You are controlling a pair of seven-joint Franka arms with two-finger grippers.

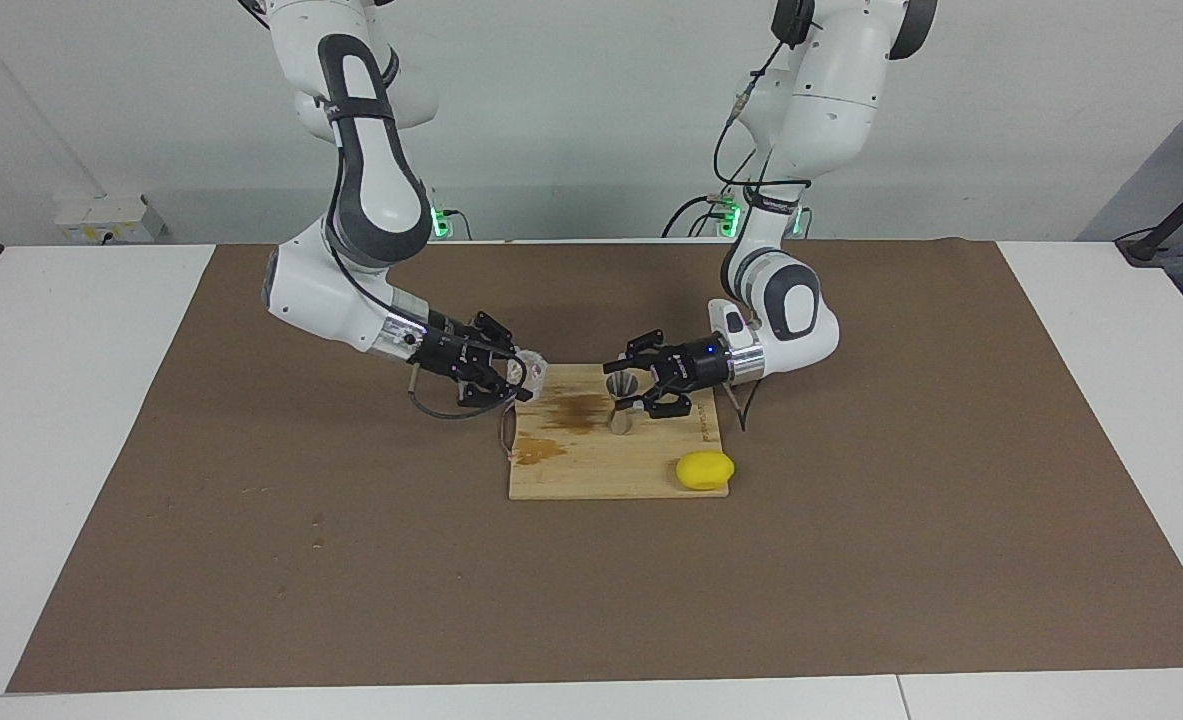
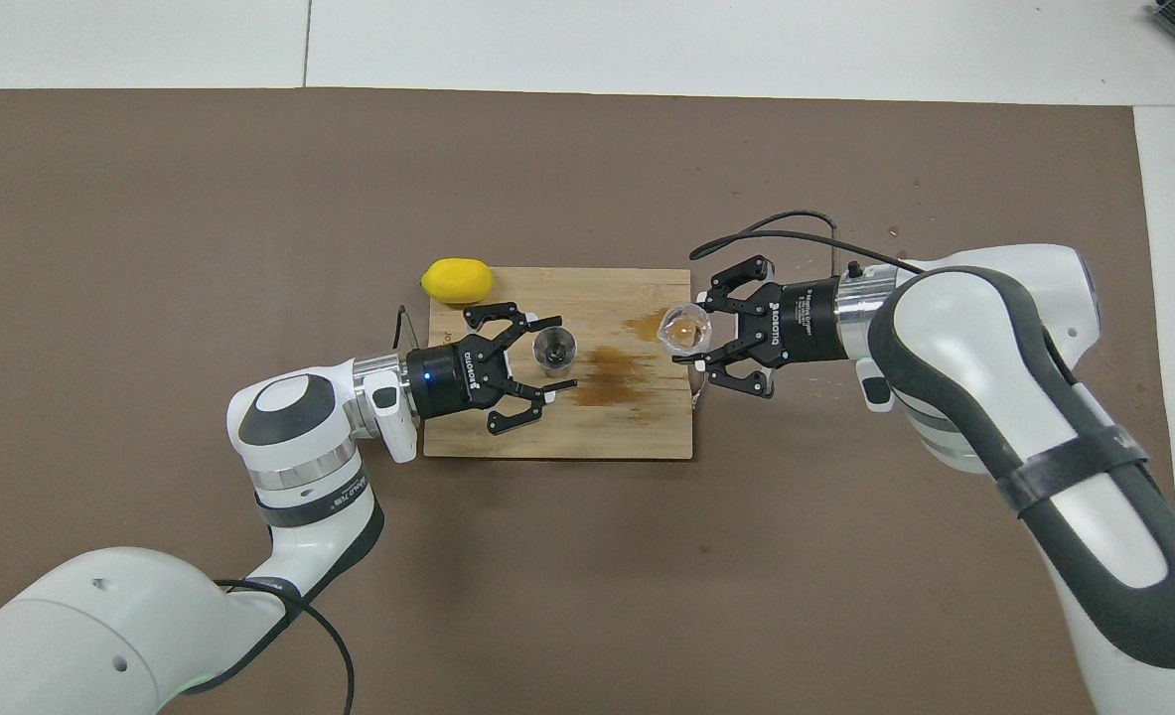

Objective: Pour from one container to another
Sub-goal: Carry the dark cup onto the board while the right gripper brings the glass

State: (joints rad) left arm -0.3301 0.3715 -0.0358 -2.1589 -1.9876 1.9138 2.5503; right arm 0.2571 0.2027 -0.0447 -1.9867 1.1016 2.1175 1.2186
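1. The metal jigger (image 1: 621, 402) stands upright on the wooden cutting board (image 1: 591, 470), roughly in the middle of the board.
2. The left gripper (image 2: 547, 356) sits low right at it, with its fingers spread on either side of the jigger. There's a visible gap, so it isn't pinching it.
3. The glass tumbler (image 2: 684, 330) is pinched in the right gripper (image 1: 523, 378), held just above the board's edge at the right arm's end. It looks tilted, mouth turned toward the jigger.
4. Tumbler and jigger are apart, with a brown wet stain (image 2: 609, 375) on the board between them, plus a smaller one near the tumbler.
5. A lemon (image 1: 704, 470) sits at the board's corner at the left arm's end, farther from the robots than the jigger.
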